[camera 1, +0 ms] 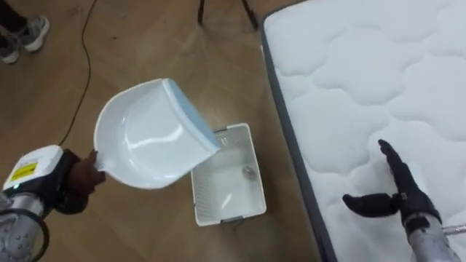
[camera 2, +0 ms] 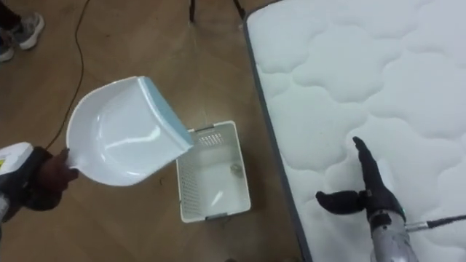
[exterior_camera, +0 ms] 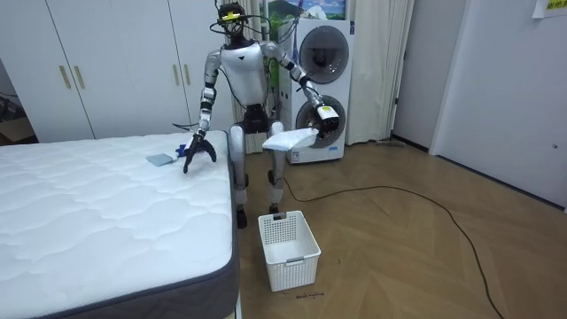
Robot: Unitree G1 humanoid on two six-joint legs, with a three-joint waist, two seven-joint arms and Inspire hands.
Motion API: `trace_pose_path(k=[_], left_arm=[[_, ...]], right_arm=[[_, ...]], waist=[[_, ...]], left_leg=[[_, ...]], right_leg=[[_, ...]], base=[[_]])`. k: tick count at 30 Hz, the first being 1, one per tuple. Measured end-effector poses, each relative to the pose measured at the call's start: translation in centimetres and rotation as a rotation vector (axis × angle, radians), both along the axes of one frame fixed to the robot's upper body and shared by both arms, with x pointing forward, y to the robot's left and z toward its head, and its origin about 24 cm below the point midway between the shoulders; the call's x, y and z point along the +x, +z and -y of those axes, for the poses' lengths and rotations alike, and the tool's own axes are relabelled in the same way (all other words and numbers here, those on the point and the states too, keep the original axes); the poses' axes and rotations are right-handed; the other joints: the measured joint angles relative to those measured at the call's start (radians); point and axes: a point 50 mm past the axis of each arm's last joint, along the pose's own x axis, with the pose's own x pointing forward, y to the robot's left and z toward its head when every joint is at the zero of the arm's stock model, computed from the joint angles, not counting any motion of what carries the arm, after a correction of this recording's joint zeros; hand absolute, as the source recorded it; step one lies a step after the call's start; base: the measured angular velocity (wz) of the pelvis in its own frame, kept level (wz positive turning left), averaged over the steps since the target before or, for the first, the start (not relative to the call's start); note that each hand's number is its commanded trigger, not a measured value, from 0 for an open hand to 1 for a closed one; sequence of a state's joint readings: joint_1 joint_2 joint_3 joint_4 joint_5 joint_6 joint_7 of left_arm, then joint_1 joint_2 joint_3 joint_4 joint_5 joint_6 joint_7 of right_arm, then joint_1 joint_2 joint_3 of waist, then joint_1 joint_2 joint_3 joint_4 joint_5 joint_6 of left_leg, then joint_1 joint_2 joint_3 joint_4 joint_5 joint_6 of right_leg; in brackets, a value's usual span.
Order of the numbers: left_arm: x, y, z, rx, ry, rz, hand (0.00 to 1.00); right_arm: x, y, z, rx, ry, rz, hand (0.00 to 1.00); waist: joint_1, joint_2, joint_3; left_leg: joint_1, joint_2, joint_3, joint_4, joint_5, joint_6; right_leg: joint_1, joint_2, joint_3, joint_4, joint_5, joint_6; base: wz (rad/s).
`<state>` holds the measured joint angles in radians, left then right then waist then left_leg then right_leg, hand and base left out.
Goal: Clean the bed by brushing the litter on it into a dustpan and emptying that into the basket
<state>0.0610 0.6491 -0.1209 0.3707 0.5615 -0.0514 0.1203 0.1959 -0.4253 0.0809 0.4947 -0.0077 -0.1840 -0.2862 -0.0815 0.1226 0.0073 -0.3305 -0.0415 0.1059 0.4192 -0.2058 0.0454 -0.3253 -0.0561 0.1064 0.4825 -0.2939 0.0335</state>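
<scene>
My left hand (camera 1: 79, 182) is shut on the handle of a white dustpan (camera 1: 149, 135) with a pale blue lip. The pan is held in the air, its lip tilted down over a white slatted basket (camera 1: 256, 164) on the wooden floor beside the bed. A small grey bit (camera 1: 249, 172) lies inside the basket. My right hand (camera 1: 399, 191) is open, fingers straight and thumb spread, low over the white quilted mattress (camera 1: 364, 65) near its edge. In the room view I stand at the bed's corner, with the dustpan (exterior_camera: 288, 137) above the basket (exterior_camera: 288, 248).
A flat grey-blue item (exterior_camera: 160, 159) lies on the mattress near my right hand (exterior_camera: 197, 151). A dark cable (camera 1: 81, 65) runs across the floor. A person's shoes (camera 1: 22, 36) and a stand's legs (camera 1: 218, 11) are on the floor further off. Washing machines (exterior_camera: 321, 89) stand behind me.
</scene>
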Motion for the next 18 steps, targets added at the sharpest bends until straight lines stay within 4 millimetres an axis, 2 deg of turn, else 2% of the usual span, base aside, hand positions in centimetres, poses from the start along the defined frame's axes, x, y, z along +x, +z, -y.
trace_pose_path(k=[2,3,4,6,8,9,10,11,12,13,14,15,16,17,18], left_arm=[[0.1,0.3,1.0,-0.026,-0.024,0.033,1.0],[0.2,0.6,1.5,-0.036,-0.044,0.05,1.0],[0.2,0.7,1.7,-0.042,-0.055,0.057,1.0],[0.2,0.3,2.2,-0.068,-0.055,0.061,1.0],[-0.4,-0.2,2.3,-0.089,-0.038,0.049,1.0],[-0.8,-0.6,2.4,-0.098,-0.03,0.039,1.0],[-0.8,-0.7,2.4,-0.101,-0.029,0.037,1.0],[-0.9,-0.7,2.4,-0.106,-0.025,0.038,1.0],[-1.0,-0.6,2.3,-0.12,-0.013,0.043,1.0],[-1.0,-0.6,2.3,-0.127,-0.008,0.045,1.0],[-1.0,-0.9,2.6,-0.148,0.006,0.049,1.0],[-1.0,-1.0,2.9,-0.175,0.016,0.056,1.0],[-1.0,-0.9,3.1,-0.189,0.019,0.061,1.0],[-1.0,-0.9,3.3,-0.212,0.033,0.066,1.0],[-0.9,-0.9,3.4,-0.229,0.042,0.071,1.0]], right_arm=[[-0.9,-0.4,0.2,0.041,-0.053,-0.01,0.0],[-1.3,-0.7,0.2,0.057,-0.079,-0.019,0.0],[-1.6,-0.9,0.2,0.061,-0.086,-0.024,0.0],[-2.5,-1.3,0.1,0.066,-0.093,-0.05,0.0],[-2.2,-1.1,-0.3,0.076,-0.082,-0.038,0.0],[-2.1,-1.0,-0.6,0.082,-0.072,-0.031,0.0],[-2.0,-1.0,-0.6,0.084,-0.071,-0.032,0.0],[-1.7,-1.1,-1.0,0.097,-0.075,-0.031,0.0],[-1.3,-1.1,-1.4,0.11,-0.07,-0.02,0.0],[-1.2,-1.1,-1.5,0.113,-0.067,-0.016,0.0],[-1.2,-1.1,-1.6,0.114,-0.065,-0.017,0.0],[-1.1,-1.1,-1.7,0.114,-0.062,-0.016,0.0],[-1.0,-1.0,-1.8,0.115,-0.059,-0.013,0.0],[-0.5,-1.0,-2.2,0.117,-0.045,-0.005,0.0],[0.0,-0.9,-2.6,0.122,-0.028,0.003,0.0]], waist=[[0.001,-0.006,-0.0004],[0.002,-0.013,0.0002],[0.003,-0.017,-0.0003],[0.007,-0.034,0.0015],[0.015,-0.046,0.003],[0.021,-0.051,0.0061],[0.028,-0.054,0.005],[0.045,-0.061,0.0035],[0.067,-0.065,0.0011],[0.079,-0.065,0.0014],[0.092,-0.066,0.0007],[0.1,-0.075,-0.0041],[0.105,-0.081,-0.0042],[0.124,-0.087,-0.0041],[0.132,-0.096,-0.0028]], left_leg=[[0.037,0.0,0.008,-0.027,-0.004,0.004],[0.06,0.013,0.022,-0.042,-0.01,0.006],[0.069,0.014,0.03,-0.045,-0.012,0.007],[0.118,0.03,0.087,-0.048,-0.031,0.01],[0.15,0.037,0.144,-0.047,-0.046,0.009],[0.168,0.053,0.19,-0.05,-0.054,0.009],[0.174,0.061,0.209,-0.054,-0.056,0.009],[0.189,0.079,0.26,-0.072,-0.055,0.008],[0.203,0.116,0.344,-0.095,-0.053,0.008],[0.211,0.133,0.393,-0.099,-0.056,0.01],[0.249,0.15,0.476,-0.119,-0.057,0.005],[0.291,0.15,0.559,-0.155,-0.051,-0.002],[0.306,0.149,0.593,-0.163,-0.05,-0.004],[0.331,0.149,0.658,-0.173,-0.052,-0.01],[0.352,0.146,0.707,-0.175,-0.051,-0.013]], right_leg=[[0.034,0.005,0.001,-0.038,0.019,0.003],[0.05,0.008,0.001,-0.053,0.029,0.004],[0.054,0.009,-0.001,-0.057,0.034,0.005],[0.068,0.012,-0.002,-0.047,0.041,0.005],[0.064,0.014,-0.016,-0.035,0.053,0.003],[0.057,0.013,-0.057,-0.041,0.076,-0.004],[0.053,0.01,-0.092,-0.053,0.095,-0.01],[0.049,0.008,-0.167,-0.091,0.142,-0.024],[0.06,0.01,-0.245,-0.13,0.192,-0.041],[0.065,0.008,-0.292,-0.128,0.197,-0.05],[0.087,-0.013,-0.391,-0.049,0.162,-0.05],[0.129,-0.048,-0.471,0.022,0.11,-0.047],[0.151,-0.064,-0.496,0.041,0.091,-0.043],[0.197,-0.092,-0.527,0.053,0.069,-0.023],[0.22,-0.111,-0.533,0.032,0.061,-0.008]], base=[[-0.33],[-0.4],[-0.46],[-0.86],[-1.15],[-1.09],[-1.53],[-1.72],[-1.77],[-1.75],[-1.62],[-1.58],[-1.67],[-1.65],[-2.01]])
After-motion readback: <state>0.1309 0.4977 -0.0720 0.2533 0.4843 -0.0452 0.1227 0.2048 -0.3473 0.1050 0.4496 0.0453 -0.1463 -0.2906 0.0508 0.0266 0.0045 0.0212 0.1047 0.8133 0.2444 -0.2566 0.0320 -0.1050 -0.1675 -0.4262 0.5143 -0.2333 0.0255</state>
